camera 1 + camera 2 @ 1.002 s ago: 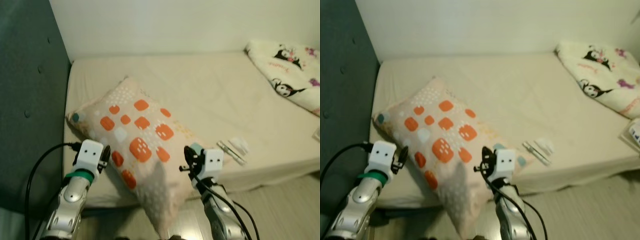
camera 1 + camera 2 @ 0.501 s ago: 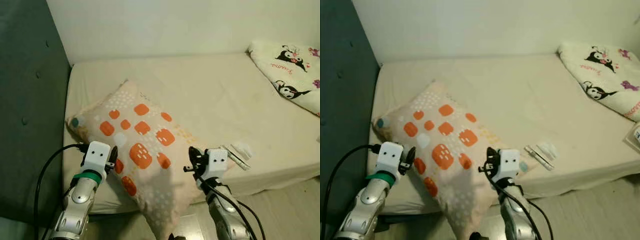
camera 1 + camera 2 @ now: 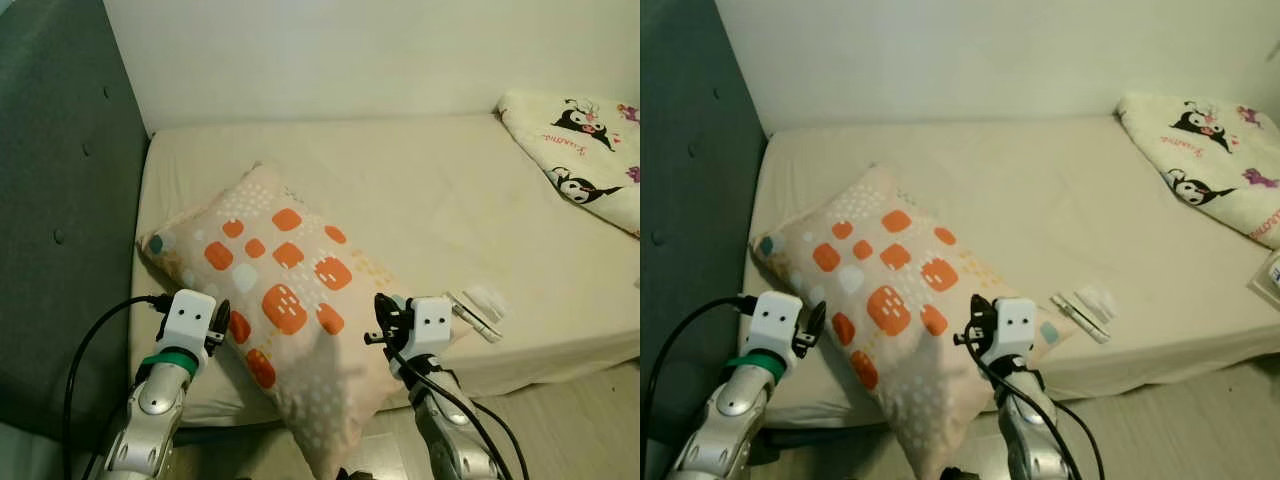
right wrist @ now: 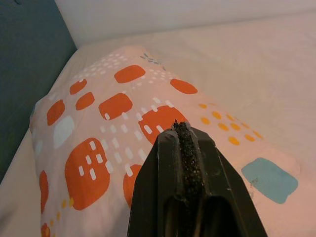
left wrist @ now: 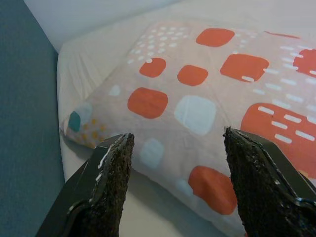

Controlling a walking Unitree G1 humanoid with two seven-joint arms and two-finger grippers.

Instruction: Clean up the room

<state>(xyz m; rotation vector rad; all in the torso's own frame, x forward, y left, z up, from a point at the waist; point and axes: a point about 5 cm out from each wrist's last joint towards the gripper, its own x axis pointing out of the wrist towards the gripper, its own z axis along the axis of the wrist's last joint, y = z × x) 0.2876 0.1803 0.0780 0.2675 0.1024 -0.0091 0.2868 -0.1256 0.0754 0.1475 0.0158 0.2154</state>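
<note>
On the bed (image 3: 430, 190), pillow (image 3: 285, 300) overhangs front edge w/ left claw (image 5: 175, 163) spread beside it, right claw (image 4: 185, 148) pressed together.

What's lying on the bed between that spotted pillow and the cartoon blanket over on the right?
Mostly bare sheet. Close by the pillow, near the bed's front edge, lies a small white packet; the head views show it. From there to the blanket the sheet is bare.
</note>
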